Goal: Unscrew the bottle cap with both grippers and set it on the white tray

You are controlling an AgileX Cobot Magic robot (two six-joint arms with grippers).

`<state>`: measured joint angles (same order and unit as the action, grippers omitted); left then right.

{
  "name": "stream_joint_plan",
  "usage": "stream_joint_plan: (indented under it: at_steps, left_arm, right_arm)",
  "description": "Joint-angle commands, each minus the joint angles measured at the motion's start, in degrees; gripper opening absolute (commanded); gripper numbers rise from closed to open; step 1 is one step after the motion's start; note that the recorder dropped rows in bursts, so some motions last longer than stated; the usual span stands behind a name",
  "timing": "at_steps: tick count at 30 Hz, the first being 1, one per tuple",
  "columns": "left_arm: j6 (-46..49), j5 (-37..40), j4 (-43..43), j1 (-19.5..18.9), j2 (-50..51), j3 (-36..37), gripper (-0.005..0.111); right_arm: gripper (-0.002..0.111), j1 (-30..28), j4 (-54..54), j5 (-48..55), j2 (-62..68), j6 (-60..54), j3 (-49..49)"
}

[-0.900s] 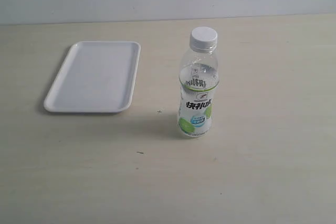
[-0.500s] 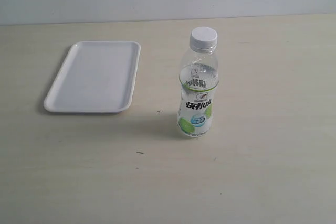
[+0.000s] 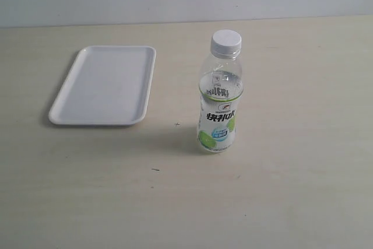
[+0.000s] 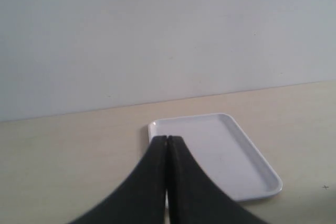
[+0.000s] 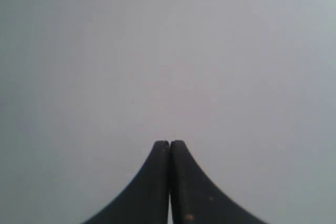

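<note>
Can only make out the tips of the left gripper (image 4: 167, 139) in its wrist view, cut off by the frame edge beyond that. Black, pressed flat together, nothing pinched between them. Blocking a corner of the white tray (image 4: 226, 150) from that angle too. Same deal with the right gripper (image 5: 169, 142): shut tight on nothing, pointed at a blank grey wall (image 5: 157, 51), so can't tell from there where it sits relative to anything. Can't spot either one in the exterior view.

On to the bottle (image 3: 220, 115). Standing upright on the pale wood-look table (image 3: 303, 190), off to the right of the tray and well apart from it. Clear plastic, wrapped in a white-and-green label with dark characters and a green fruit picture low down. Can't read the small print, way too tiny. Might be clear liquid inside, hard to say how high. Topped by the bottle cap (image 3: 226, 41), still screwed on: white, round, ribbed around the sides.
</note>
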<state>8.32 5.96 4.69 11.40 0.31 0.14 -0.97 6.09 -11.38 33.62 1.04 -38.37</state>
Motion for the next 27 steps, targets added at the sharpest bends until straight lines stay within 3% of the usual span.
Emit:
stream_joint_plan:
  at_steps: [1,5,12,14,16,18,21,24,27]
  left_arm:
    - [0.04,-0.29,-0.09,-0.10,-0.31,-0.14,0.000]
    - [0.04,-0.29,-0.09,-0.10,-0.31,-0.14,0.000]
    - [0.04,-0.29,-0.09,-0.10,-0.31,-0.14,0.000]
    - [0.04,-0.29,-0.09,-0.10,-0.31,-0.14,0.000]
    - [0.04,-0.29,-0.09,-0.10,-0.31,-0.14,0.000]
    - [0.04,-0.29,-0.09,-0.10,-0.31,-0.14,0.000]
    - [0.04,-0.29,-0.09,-0.10,-0.31,-0.14,0.000]
    - [0.04,-0.29,-0.09,-0.10,-0.31,-0.14,0.000]
    - [0.04,-0.29,-0.09,-0.10,-0.31,-0.14,0.000]
  right_arm:
    - [0.000,-0.35,-1.09,18.34,14.85,-2.73,-4.66]
    - [0.000,-0.35,0.97,22.63,25.76,-10.42,-0.71]
    - [0.000,-0.35,5.52,1.70,33.18,-12.52,14.56]
    - [0.000,1.85,-0.81,-3.86,32.83,-7.46,20.05]
    - [0.000,5.02,-15.48,-10.40,32.82,4.48,24.77]
    - [0.000,6.36,-38.31,-19.64,33.21,19.43,27.91]
    - [0.000,6.36,-48.21,-19.76,33.09,26.63,28.23]
    - [0.000,6.36,-65.57,-22.66,33.09,36.01,28.23]
    - [0.000,6.36,-65.89,-24.59,33.20,36.53,28.23]
